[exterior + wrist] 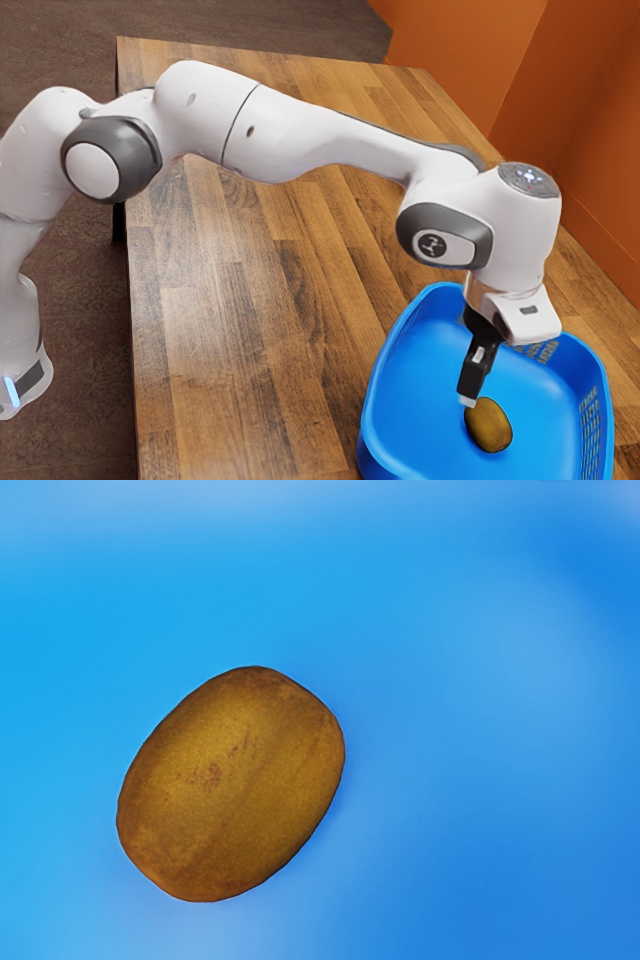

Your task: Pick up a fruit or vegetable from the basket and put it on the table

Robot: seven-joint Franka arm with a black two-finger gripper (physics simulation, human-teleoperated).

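My gripper [470, 400] reaches down inside the blue basket [408, 320], its tip just above and beside a brown, oval kiwi [489, 426] in the exterior view. The kiwi lies on the basket's floor, on the exterior view's right of the fingertip. From this side I cannot tell how far apart the fingers stand. In the wrist view the kiwi [232, 785] rests on the blue basket floor [480, 810], with blue around it on all sides.
The basket stands on a wooden table [240, 330], whose bare top stretches to the exterior view's left of it. The basket's raised walls surround my gripper. An orange wall [500, 60] rises behind the table.
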